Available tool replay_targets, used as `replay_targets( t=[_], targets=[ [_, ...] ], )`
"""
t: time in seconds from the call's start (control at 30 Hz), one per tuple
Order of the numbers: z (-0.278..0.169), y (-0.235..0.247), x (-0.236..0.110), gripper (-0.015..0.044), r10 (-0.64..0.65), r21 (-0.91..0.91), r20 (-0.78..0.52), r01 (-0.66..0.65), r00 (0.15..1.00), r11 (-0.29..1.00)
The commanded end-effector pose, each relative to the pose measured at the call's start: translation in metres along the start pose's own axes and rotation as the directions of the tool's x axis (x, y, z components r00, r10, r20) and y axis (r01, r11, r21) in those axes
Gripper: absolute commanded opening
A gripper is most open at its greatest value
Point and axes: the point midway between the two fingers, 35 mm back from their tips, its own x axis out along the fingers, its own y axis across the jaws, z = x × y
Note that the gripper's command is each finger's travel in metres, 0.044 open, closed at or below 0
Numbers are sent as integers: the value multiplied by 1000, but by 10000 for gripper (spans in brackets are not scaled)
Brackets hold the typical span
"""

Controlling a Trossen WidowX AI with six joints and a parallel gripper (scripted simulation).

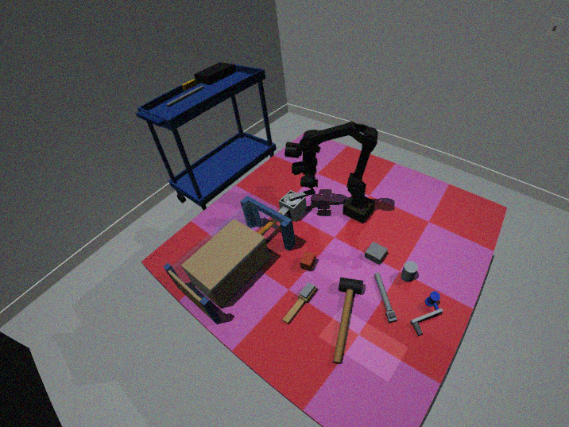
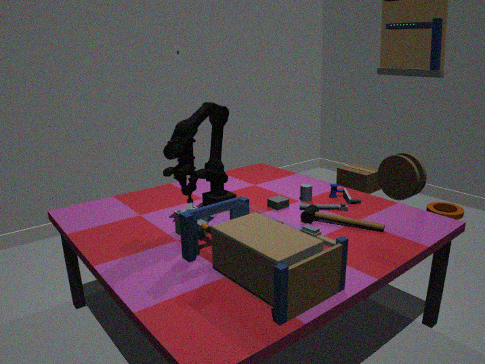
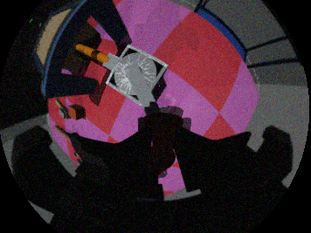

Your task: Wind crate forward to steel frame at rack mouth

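Observation:
The grey winch (image 1: 290,205) (image 3: 136,73) stands on the bench just beyond the blue steel frame (image 1: 291,230) (image 2: 214,205) (image 3: 103,7). A grey handle arm (image 1: 299,195) (image 3: 146,95) reaches out from the top of the winch. My gripper (image 1: 309,190) (image 2: 189,195) (image 3: 160,125) is shut on the handle's outer end, right of the winch. An orange strap (image 1: 265,227) (image 3: 87,51) runs from the winch through the frame to the tan crate (image 1: 222,258) (image 2: 263,242) (image 3: 48,34). The crate sits flat, with its front close behind the frame. I cannot tell if they touch.
On the bench lie an orange block (image 1: 307,260), a grey block (image 1: 376,251), a grey cylinder (image 1: 409,270), a hammer (image 1: 346,312), a small mallet (image 1: 299,301), a grey bar (image 1: 385,296), a blue knob (image 1: 432,298) and an L-shaped crank (image 1: 424,318). A blue cart (image 1: 208,113) stands beyond the bench.

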Motion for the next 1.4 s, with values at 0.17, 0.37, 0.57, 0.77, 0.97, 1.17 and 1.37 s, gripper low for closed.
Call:
replay_targets(
  t=[0.17, 0.37, 0.57, 0.77, 0.97, 1.17, 1.37],
  targets=[
    [9, -21, 12, 0, -30, 13, -34, 30, 999, 999],
    [15, -28, 12, 0, -30, 13, -34, 31, 999, 999],
    [23, -34, 12, 0, -31, 13, -33, 31, 999, 999],
    [31, -39, 12, 0, -31, 13, -32, 32, 999, 999],
    [39, -43, 12, 0, -32, 13, -32, 32, 999, 999],
    [48, -47, 12, 0, -32, 13, -31, 32, 999, 999],
    [63, -51, 12, 0, -32, 13, -30, 33, 999, 999]
  ],
)
